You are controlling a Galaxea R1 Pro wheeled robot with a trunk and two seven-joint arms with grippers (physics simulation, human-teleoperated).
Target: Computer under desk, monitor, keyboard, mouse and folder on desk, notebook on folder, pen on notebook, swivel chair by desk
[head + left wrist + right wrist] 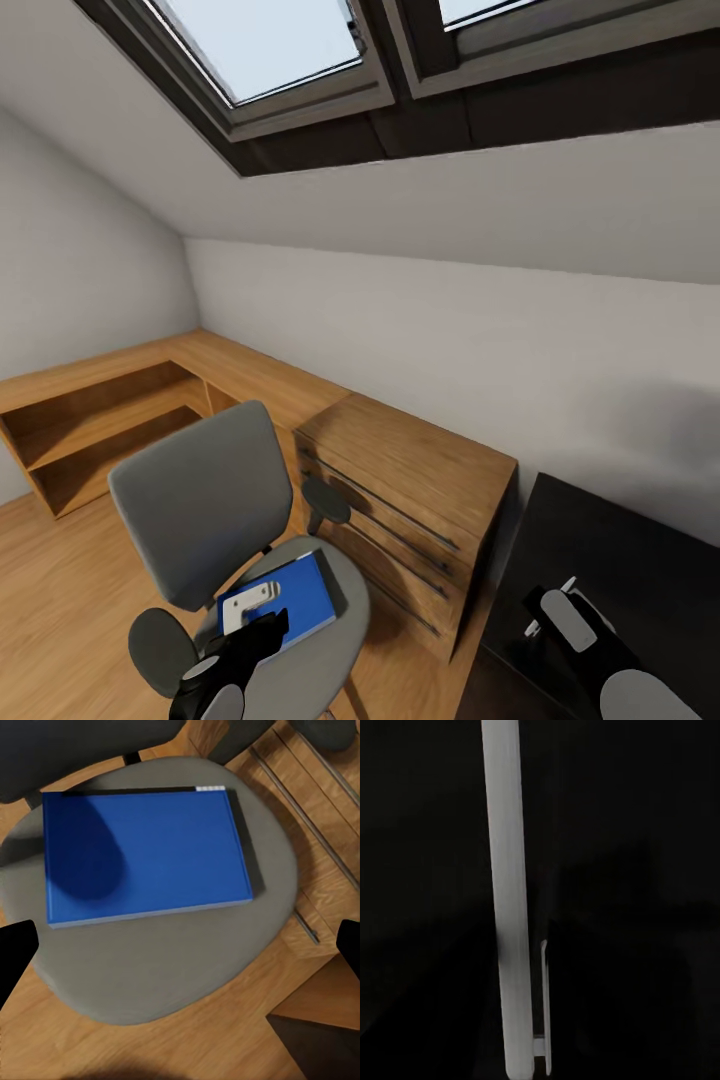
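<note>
left arm [235, 655]: black links, white bracket, grey caps | right arm [590, 640]: black, white-grey rounded covers | fingers [15, 952]: black

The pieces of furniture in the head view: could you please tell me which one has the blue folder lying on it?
The grey swivel chair: the folder lies flat on its seat, beneath the left hand. The wooden drawer unit beside it carries nothing.

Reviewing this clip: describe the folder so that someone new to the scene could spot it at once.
Find the grey swivel chair standing in front of the wooden drawer unit. On its seat lies the folder, flat, below the left end effector. It is the one bright blue rectangle among grey upholstery and wood.
</note>
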